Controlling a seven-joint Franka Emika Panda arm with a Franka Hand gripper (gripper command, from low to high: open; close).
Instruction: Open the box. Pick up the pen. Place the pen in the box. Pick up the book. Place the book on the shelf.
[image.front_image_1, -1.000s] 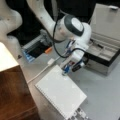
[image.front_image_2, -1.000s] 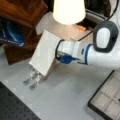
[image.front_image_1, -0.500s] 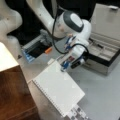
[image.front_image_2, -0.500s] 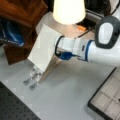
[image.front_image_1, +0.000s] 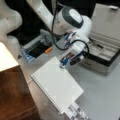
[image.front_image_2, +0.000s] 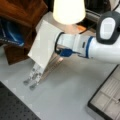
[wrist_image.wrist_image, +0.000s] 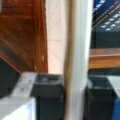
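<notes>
The shelf (image.front_image_1: 13, 95), dark reddish-brown wood with a pale cream top, fills a front view's lower left corner; in a front view (image.front_image_2: 22, 15) it sits at upper left, and in the wrist view (wrist_image.wrist_image: 22, 35) its brown face stands directly ahead.

The box (image.front_image_1: 105, 50) stands well apart from the shelf, at a front view's right, lid raised and its grey interior exposed. A corner of its compartmented lining (image.front_image_2: 107, 100) shows at a front view's lower right. A thin dark item lies inside the box (too indistinct to confirm as the pen).

The arm's white body (image.front_image_2: 105, 42) reaches from the box side toward the shelf.

The book (image.front_image_1: 56, 83) is lifted off the table and tilted, its spiral-bound edge on the side nearest the shelf. In a front view (image.front_image_2: 43, 45) it hangs just beside the shelf, above perforated metal brackets (image.front_image_2: 33, 76) lying on the table.

The gripper (image.front_image_1: 63, 63) grips the book's edge farthest from the shelf; in a front view (image.front_image_2: 58, 48) it meets the white cover likewise. The wrist view shows both dark fingers (wrist_image.wrist_image: 47, 97) closed onto the book's pale edge (wrist_image.wrist_image: 76, 62), which runs upright between them.
</notes>
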